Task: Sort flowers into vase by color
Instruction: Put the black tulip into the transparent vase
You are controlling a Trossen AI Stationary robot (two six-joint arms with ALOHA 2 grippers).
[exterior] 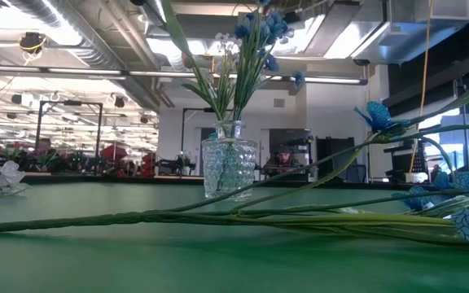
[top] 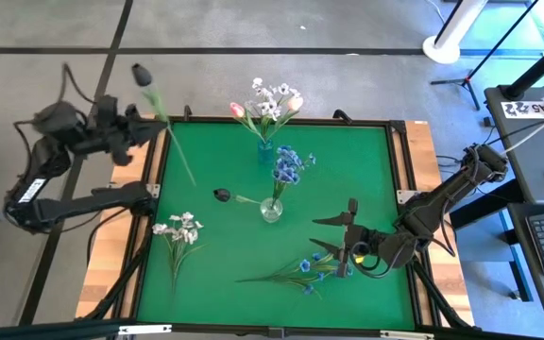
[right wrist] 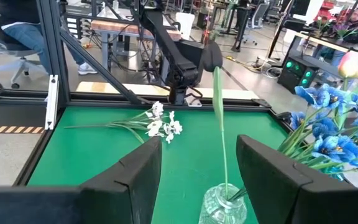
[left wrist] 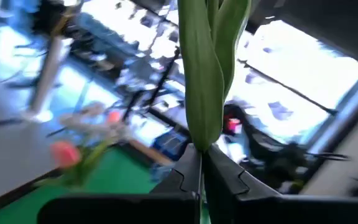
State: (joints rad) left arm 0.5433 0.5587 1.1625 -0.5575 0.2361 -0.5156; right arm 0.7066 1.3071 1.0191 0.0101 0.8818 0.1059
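green surface (top: pixel 348 161), sorting partly done: blue sprays in clear vase (top: pixel 271 209) at centre, pink-white mix in blue vase (top: pixel 265 151) at 12. left tool (top: pixel 149 129) pinches dark-budded stem (top: pixel 179 151) at 10. right tool (top: pixel 343 238) spread over loose blue spray (top: pixel 300 271) at 5; white spray (top: pixel 179 231) lies at 8.

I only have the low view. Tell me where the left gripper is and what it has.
Observer: The left gripper is at the mat's far left corner, shut on a long green flower stem.
Operator: Now the right one.
Observer: The right gripper is open, next to the blue spray lying on the mat.
Operator: Report the blue vase.
Observer: The blue vase holds pink tulips and white blossoms.
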